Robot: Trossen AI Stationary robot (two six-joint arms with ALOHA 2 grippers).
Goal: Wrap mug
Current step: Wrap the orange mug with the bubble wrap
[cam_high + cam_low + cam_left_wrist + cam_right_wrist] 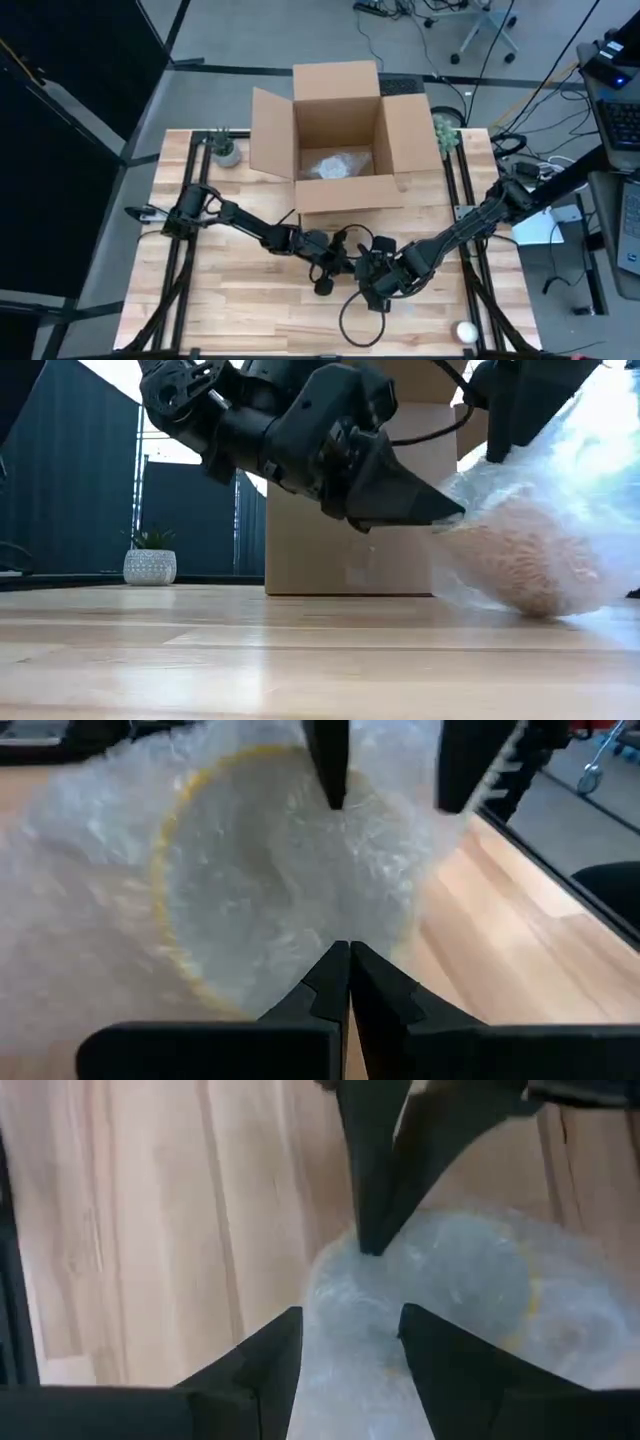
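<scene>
The mug, swathed in bubble wrap, sits mid-worktop before the cardboard box. Our left gripper is pinched closed on the wrap; our right gripper straddles it, parted. We should hold the fold taut while the right tucks.

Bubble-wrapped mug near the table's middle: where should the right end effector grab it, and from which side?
Probably the loose bubble wrap bunched over the mug's open mouth, approached from above. The rim faces the wrist cameras, so the wrap folds inward there. The left end effector is shut on the wrap nearby; the right end effector hangs open over it.
</scene>
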